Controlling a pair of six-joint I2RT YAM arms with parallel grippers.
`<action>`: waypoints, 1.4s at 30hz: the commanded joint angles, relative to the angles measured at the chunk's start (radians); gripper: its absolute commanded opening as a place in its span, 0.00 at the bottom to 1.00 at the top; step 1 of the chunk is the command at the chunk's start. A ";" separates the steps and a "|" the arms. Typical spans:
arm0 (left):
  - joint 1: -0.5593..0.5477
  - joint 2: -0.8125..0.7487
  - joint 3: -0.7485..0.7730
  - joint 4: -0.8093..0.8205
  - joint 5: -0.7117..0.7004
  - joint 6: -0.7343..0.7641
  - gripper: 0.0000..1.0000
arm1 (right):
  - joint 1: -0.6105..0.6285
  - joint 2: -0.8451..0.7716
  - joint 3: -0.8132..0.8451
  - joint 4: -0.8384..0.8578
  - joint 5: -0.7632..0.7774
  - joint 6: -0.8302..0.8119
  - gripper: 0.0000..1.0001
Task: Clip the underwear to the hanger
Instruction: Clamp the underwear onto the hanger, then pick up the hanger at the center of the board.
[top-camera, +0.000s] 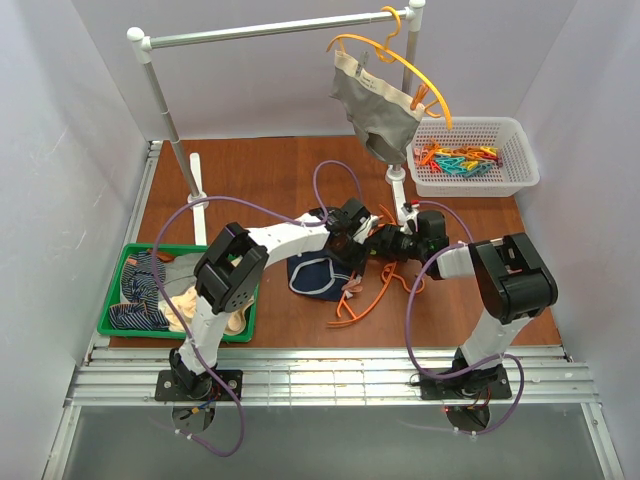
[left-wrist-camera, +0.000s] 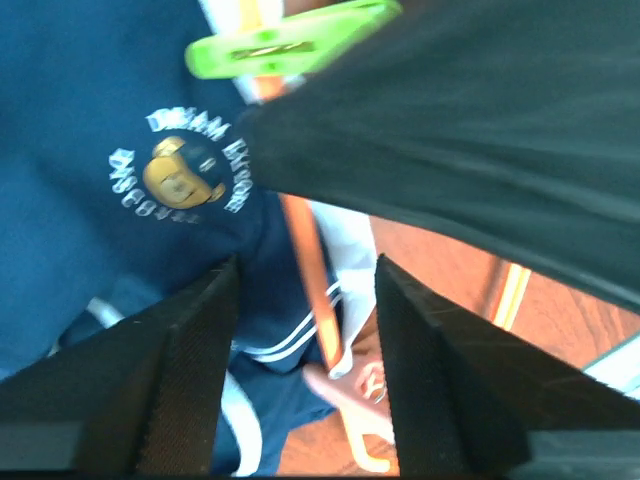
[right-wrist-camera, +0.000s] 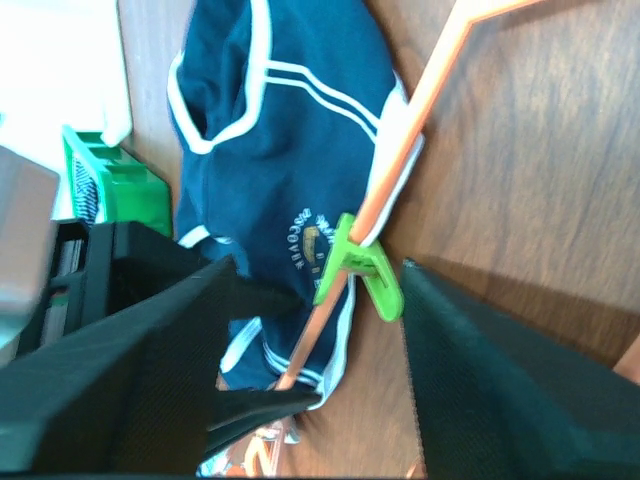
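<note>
The navy underwear (top-camera: 318, 275) lies on the brown table, and the red-orange hanger (top-camera: 368, 292) rests along its right edge. A green clip (right-wrist-camera: 360, 270) pinches the white-piped edge of the underwear (right-wrist-camera: 280, 130) to the hanger bar (right-wrist-camera: 405, 140). My right gripper (right-wrist-camera: 318, 265) is open around the clip, which sits free near the right finger. From the other side my left gripper (left-wrist-camera: 308, 265) is open astride the hanger bar (left-wrist-camera: 310, 270) and the underwear (left-wrist-camera: 100, 120), with the clip (left-wrist-camera: 290, 40) just beyond it. Both grippers (top-camera: 355, 243) (top-camera: 378, 243) meet tip to tip above the garment.
A green tray (top-camera: 118, 325) with other garments sits at the front left. At the back right, a white basket (top-camera: 520, 150) holds coloured clips. A yellow-orange hanger (top-camera: 400, 55) with grey underwear (top-camera: 375, 105) hangs from the white rail (top-camera: 270, 30); the rail's posts stand on the table.
</note>
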 joint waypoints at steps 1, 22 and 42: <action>0.004 -0.097 0.028 -0.070 -0.113 -0.004 0.50 | 0.002 -0.079 0.036 -0.023 0.008 -0.042 0.61; -0.272 -0.269 -0.090 -0.009 -0.222 -0.043 0.75 | -0.267 -0.702 -0.101 -0.464 0.043 -0.243 0.71; -0.385 -0.182 -0.302 0.172 -0.286 0.006 0.67 | -0.332 -0.917 -0.174 -0.602 -0.034 -0.275 0.68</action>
